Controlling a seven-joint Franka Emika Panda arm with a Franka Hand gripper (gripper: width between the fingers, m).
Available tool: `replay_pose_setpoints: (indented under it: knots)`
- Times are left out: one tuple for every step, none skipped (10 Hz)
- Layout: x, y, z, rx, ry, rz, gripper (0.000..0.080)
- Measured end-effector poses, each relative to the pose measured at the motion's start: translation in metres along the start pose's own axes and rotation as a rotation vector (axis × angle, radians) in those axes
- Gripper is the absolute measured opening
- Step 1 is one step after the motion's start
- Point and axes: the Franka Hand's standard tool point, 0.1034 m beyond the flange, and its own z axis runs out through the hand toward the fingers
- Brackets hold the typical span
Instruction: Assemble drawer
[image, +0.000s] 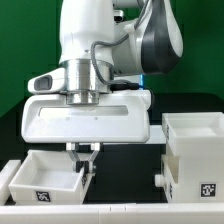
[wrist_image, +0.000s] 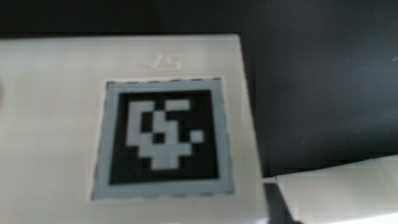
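A small white tray (image: 45, 172) of the drawer set stands at the exterior view's lower left, with a square tag (image: 42, 197) on its front wall. The large open-topped casing (image: 195, 150) stands at the exterior view's right and carries a tag (image: 207, 187) too. My gripper (image: 84, 153) hangs at a tilt between them, fingers nearly shut, tips at the tray's right wall. They pinch that wall. In the wrist view a white drawer part (wrist_image: 71, 110) with a large tag (wrist_image: 169, 135) fills most of the picture, very close. My fingers do not show clearly there.
A white strip (image: 115, 216) runs along the front of the black table. A second white piece (wrist_image: 347, 190) shows at one corner of the wrist view, with dark table (wrist_image: 329, 90) beside the tagged part. A green wall stands behind the arm.
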Motion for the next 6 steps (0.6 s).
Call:
replay_pose_setpoints:
  knots:
    - [-0.0001, 0.0001, 0.0001, 0.0, 0.0, 0.0, 0.0133]
    - [-0.0001, 0.0001, 0.0001, 0.0, 0.0, 0.0, 0.0133]
    - [-0.0001, 0.0001, 0.0001, 0.0, 0.0, 0.0, 0.0317]
    - [-0.0001, 0.0001, 0.0001, 0.0, 0.0, 0.0, 0.0499]
    - [-0.0002, 0.0001, 0.0001, 0.0, -0.001, 0.0, 0.0601]
    - [-0.0011, 0.0005, -0.0001, 0.002, -0.01, 0.007, 0.0601]
